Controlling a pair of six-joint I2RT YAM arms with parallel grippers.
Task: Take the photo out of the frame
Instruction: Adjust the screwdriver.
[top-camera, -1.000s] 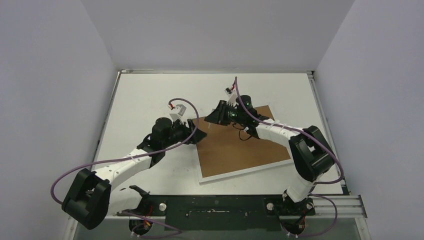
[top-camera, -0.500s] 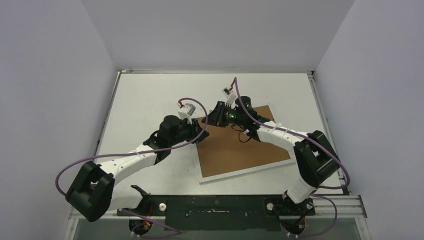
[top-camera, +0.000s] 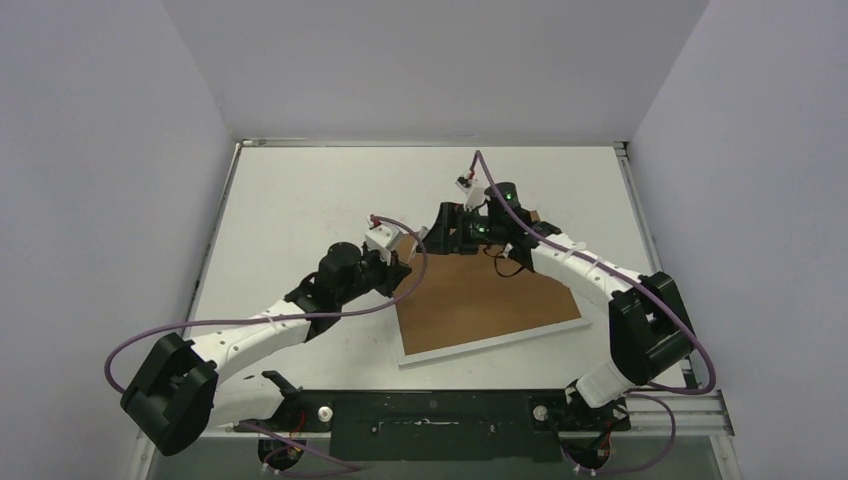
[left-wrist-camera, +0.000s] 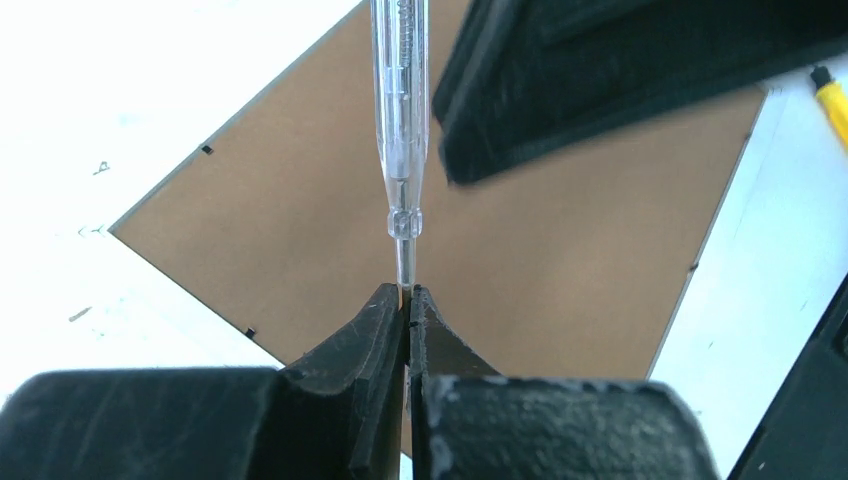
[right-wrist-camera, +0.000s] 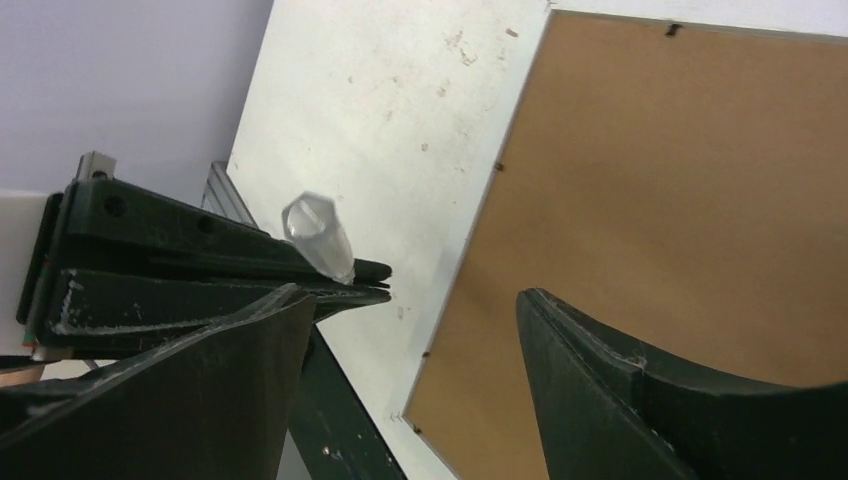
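Note:
The frame (top-camera: 480, 345) lies face down right of the table's middle, its brown back panel (top-camera: 480, 295) up. The photo is hidden beneath that panel. Over the frame's far left corner, my left gripper (left-wrist-camera: 407, 292) is shut on the thin metal tip of a clear plastic screwdriver (left-wrist-camera: 400, 120), which points away from it towards the right gripper. My right gripper (right-wrist-camera: 412, 295) stands open just beyond, its fingers (left-wrist-camera: 600, 70) close to the tool's clear handle end (right-wrist-camera: 320, 238) without touching it. Small black tabs (left-wrist-camera: 206, 150) dot the panel's edge.
A yellow-tipped object (left-wrist-camera: 832, 105) lies on the white table (top-camera: 300, 200) beside the frame's near right corner. Grey walls close the table in on three sides. A black rail (top-camera: 430, 415) with both arm bases runs along the near edge.
My left gripper stayed at the frame's far corner and shut on the screwdriver's tip. My right gripper, shut before, opened and let go of the handle.

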